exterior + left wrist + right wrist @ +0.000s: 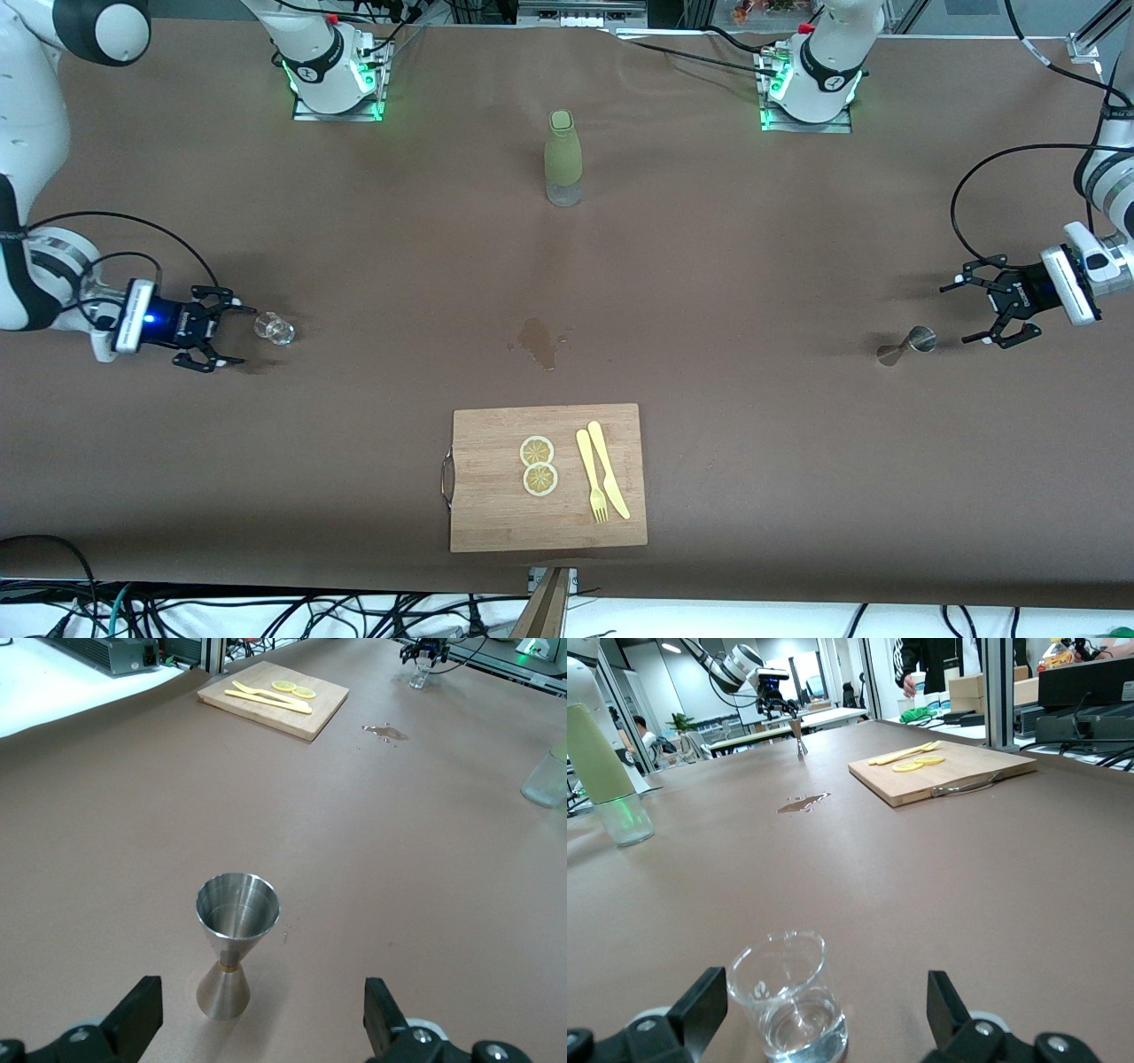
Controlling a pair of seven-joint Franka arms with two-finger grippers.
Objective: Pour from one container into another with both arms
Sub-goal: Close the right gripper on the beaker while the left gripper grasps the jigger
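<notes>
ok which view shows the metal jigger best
The left wrist view: the jigger stands upright and close between the open left gripper fingers. The front view shows it small; the right wrist view, tiny and distant.

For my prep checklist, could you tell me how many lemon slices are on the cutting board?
2. Both lemon slices lie on the cutting board, touching, beside the yellow fork; one is nearer the front camera. None seems hidden.
</notes>
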